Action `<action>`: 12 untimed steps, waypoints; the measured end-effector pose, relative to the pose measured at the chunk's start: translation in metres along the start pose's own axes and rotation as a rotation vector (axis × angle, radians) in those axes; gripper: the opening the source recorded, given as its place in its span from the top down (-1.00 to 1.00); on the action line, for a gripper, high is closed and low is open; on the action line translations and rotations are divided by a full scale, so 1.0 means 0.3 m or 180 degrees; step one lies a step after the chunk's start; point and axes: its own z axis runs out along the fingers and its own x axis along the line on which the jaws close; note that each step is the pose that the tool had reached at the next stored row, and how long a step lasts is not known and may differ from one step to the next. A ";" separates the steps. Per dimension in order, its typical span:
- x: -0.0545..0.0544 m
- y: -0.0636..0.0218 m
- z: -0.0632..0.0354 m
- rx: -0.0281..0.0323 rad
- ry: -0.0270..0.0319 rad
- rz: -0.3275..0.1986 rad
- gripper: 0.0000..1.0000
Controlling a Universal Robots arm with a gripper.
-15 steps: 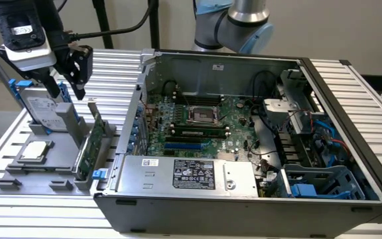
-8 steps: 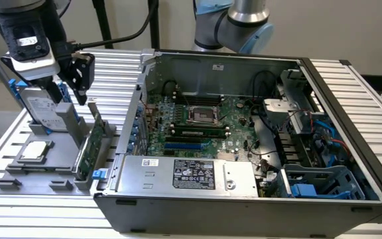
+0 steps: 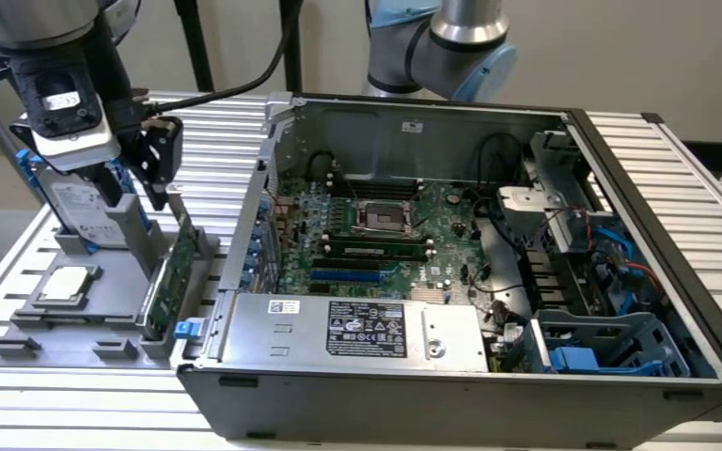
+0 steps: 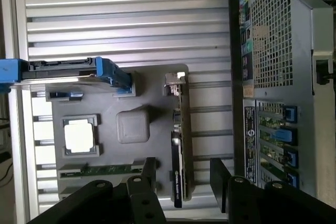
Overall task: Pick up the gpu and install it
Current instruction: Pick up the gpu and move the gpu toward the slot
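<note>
Table [image 3: 662, 169]: slatted metal, bearing grey tray [image 3: 79, 331], gpu [image 3: 166, 277], open case [image 3: 436, 395].

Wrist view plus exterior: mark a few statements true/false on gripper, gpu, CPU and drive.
1. The gripper is open. True.
2. The gpu is seated in the case. False: it stands on edge in the tray, outside the case.
3. The CPU lies flat in the tray. True.
4. The gripper holds the drive. False: it holds nothing and hangs over the gpu; the drive stands in the tray.
</note>
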 end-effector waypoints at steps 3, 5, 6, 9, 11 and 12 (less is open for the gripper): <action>0.000 -0.004 0.018 0.0000 0.0000 0.0000 -0.08; 0.000 -0.007 0.030 0.0000 0.0000 0.0000 -0.08; 0.000 -0.009 0.036 0.0000 0.0000 0.0000 -0.08; 0.000 -0.014 0.054 -0.0001 0.0000 0.0000 -0.08; 0.000 -0.018 0.066 0.0000 0.0000 0.0000 -0.08; 0.000 -0.020 0.072 0.0000 0.0000 0.0000 -0.08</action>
